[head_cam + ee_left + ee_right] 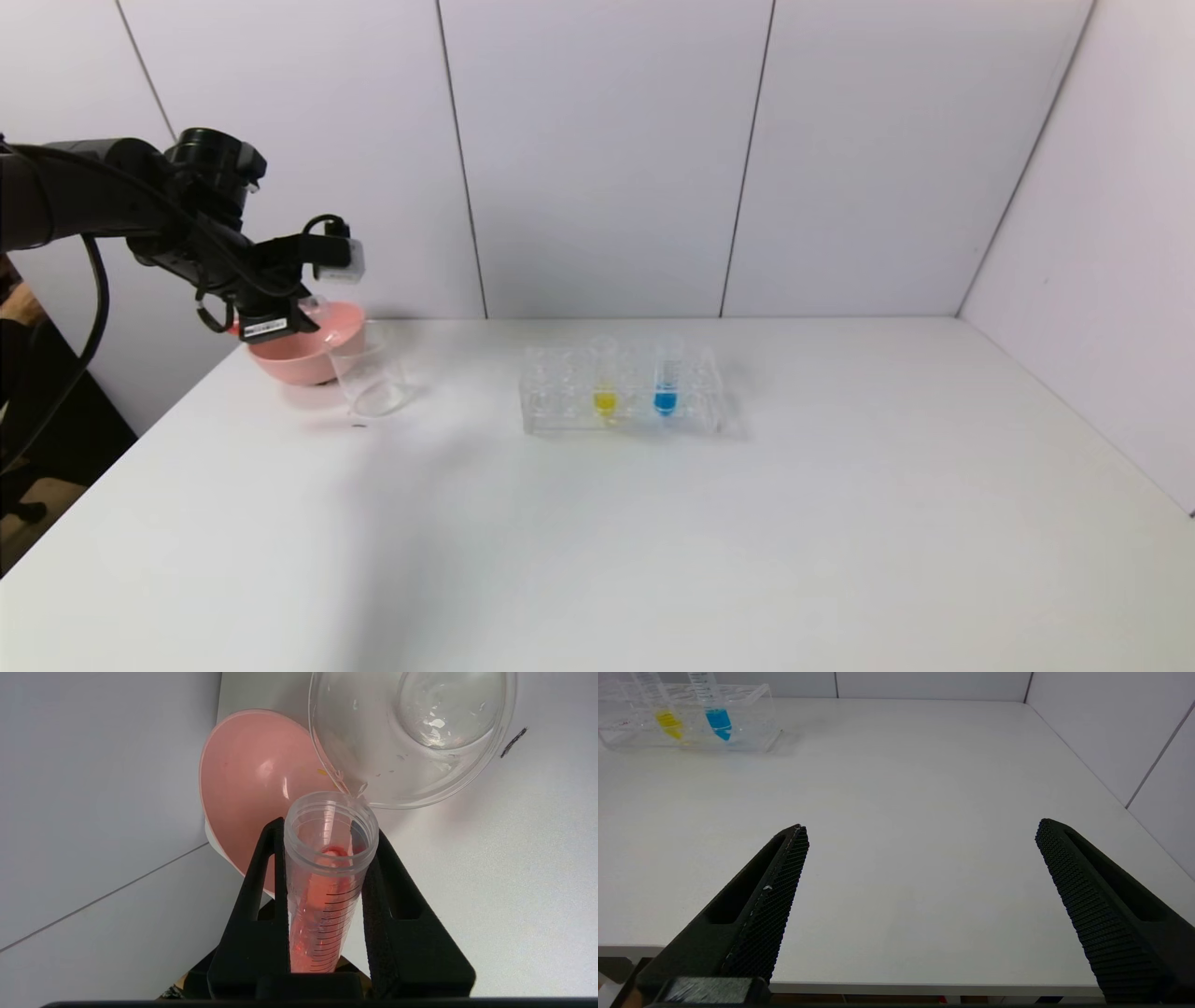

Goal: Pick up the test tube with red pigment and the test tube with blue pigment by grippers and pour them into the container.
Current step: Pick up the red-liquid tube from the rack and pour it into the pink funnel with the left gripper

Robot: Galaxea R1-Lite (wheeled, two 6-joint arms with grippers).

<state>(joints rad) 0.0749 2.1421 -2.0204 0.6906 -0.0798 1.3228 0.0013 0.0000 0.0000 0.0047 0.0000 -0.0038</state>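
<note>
My left gripper [329,828] is shut on the test tube with red pigment [322,905], which is tilted, with its open mouth just short of the lip of the clear glass beaker [411,737]. Red liquid lies along the inside of the tube. No coloured liquid shows in the beaker. In the head view the left gripper [297,313] hangs over the pink bowl, beside the beaker [373,378]. The test tube with blue pigment [665,399] stands in the clear rack [560,397]; it also shows in the right wrist view [718,721]. My right gripper [922,830] is open and empty, low near the table's front edge.
A pink round bowl [299,359] sits just left of the beaker and touches it; it also shows in the left wrist view [252,788]. A tube of yellow liquid [605,401] stands in the rack beside the blue one. White walls close the back and right sides.
</note>
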